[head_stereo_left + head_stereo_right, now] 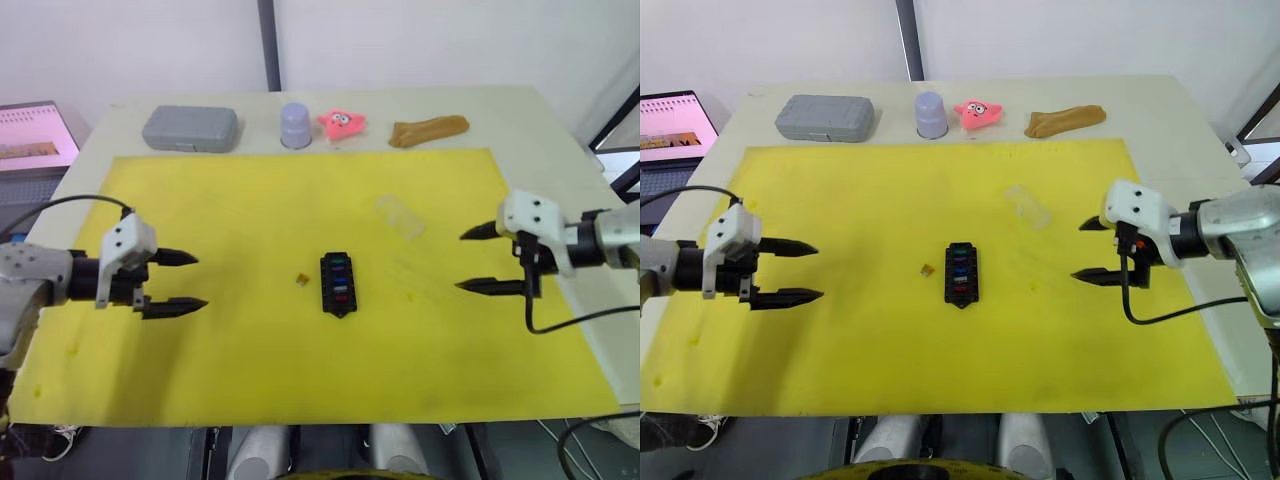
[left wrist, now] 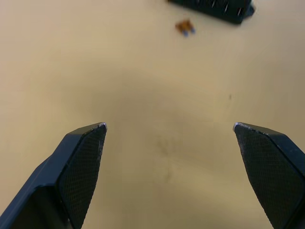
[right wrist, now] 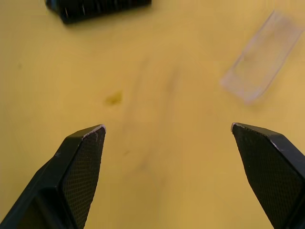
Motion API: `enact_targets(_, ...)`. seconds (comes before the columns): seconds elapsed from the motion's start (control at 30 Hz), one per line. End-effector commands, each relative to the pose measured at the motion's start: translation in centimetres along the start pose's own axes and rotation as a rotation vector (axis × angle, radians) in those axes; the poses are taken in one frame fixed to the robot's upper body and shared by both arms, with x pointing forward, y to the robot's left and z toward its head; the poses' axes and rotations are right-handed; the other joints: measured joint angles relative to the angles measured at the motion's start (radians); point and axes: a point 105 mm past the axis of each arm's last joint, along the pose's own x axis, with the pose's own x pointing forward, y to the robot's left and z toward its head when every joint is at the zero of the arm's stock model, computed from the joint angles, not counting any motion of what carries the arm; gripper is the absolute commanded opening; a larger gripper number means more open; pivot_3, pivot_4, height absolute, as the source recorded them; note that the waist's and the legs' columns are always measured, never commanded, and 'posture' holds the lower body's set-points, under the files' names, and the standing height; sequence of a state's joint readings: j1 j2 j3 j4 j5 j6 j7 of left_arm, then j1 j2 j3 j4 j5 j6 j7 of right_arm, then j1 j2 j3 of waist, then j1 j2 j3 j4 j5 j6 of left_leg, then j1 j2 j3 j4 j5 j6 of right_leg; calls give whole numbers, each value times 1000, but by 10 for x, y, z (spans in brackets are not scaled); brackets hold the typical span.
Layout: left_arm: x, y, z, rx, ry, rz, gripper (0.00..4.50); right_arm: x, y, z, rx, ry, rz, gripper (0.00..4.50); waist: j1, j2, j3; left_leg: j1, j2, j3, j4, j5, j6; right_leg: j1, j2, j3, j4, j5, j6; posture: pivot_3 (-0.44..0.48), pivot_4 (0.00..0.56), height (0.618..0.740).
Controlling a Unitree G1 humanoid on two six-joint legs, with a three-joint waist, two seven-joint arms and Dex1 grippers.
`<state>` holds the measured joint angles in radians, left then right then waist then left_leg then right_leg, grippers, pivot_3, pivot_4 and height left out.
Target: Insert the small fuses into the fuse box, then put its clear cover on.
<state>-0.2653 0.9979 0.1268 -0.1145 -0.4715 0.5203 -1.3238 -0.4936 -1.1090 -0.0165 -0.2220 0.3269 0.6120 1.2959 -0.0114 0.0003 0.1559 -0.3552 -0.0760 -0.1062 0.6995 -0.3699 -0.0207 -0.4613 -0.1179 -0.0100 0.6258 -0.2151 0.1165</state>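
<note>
Yellow mat (image 1: 250, 380): covers most of the table.
Left gripper (image 1: 185, 282): near the mat's left edge, fingers spread, holding nothing.
Right gripper (image 1: 477, 260): near the right edge, spread too.
Fuse box (image 1: 338, 284): mid-mat, coloured fuses seated (can't count them).
Clear cover (image 1: 400, 215): toward the mat's far edge, right of centre.
Loose fuse (image 1: 302, 280): 1, just left of the box.

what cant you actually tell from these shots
- Fuse box: head views show coloured fuses inside, too small to count or check seating; cut off by the frame edge in both wrist views.
- Loose fuse beside it: blurred, marking unreadable.
- Clear cover: near-invisible in head views; which face is up is unclear.
</note>
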Motion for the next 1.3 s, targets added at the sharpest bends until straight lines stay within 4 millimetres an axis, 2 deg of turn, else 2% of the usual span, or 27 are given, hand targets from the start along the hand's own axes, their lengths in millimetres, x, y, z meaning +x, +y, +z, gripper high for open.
enact_targets(0.03,20,-11,20,-87,-111,-104,4500,13,10,38,-64,-102,49,4474,0,0,0,0,0,0,0,0,0,0,0,0,0,0,0,0,150,740)
enact_targets(0.17,41,-10,25,-361,-217,-183,4500,37,22,64,-118,-166,119,4474,-1,0,0,0,0,0,0,0,0,-1,0,0,1,0,0,0,150,740)
enact_targets(0.27,57,-12,17,-514,-213,-246,4500,52,29,79,-140,-195,156,4474,-2,0,0,0,0,-1,1,0,0,-1,0,0,3,0,0,0,150,740)
enact_targets(0.37,71,-10,12,-634,-215,-277,3597,62,34,89,-164,-213,183,4500,0,-1,0,0,-1,-1,1,0,0,-1,0,0,2,0,0,0,150,740)
enact_targets(0.47,84,-7,8,-746,-206,-300,2087,67,37,94,-186,-221,199,4500,1,-1,0,-1,-1,-2,2,0,0,-1,0,0,2,0,0,0,150,740)
enact_targets(0.63,97,-2,6,-883,-210,-325,2087,68,36,98,-189,-227,191,4500,-3,-1,0,-1,-2,-2,2,0,0,-1,0,0,3,0,0,0,150,740)
enact_targets(0.77,105,2,2,-919,-193,-316,2087,68,36,97,-185,-225,184,4500,-3,-1,0,0,-1,-2,2,0,0,-1,0,0,3,0,0,0,150,740)
enact_targets(0.97,116,2,0,-929,-178,-325,2087,66,36,97,-182,-223,179,4500,1,-1,0,-1,-2,-2,2,0,-1,-1,0,0,3,0,0,0,150,740)
enact_targets(1.13,135,-3,-3,-909,-136,-348,2087,67,36,98,-183,-223,177,4500,4,-1,0,0,-2,-2,2,0,-1,0,-1,0,3,0,0,0,150,740)
enact_targets(1.3,142,-4,-2,-890,-120,-363,2087,66,38,99,-182,-223,175,4500,12,-1,-1,0,-3,-2,3,0,0,1,-1,0,3,0,0,0,150,740)
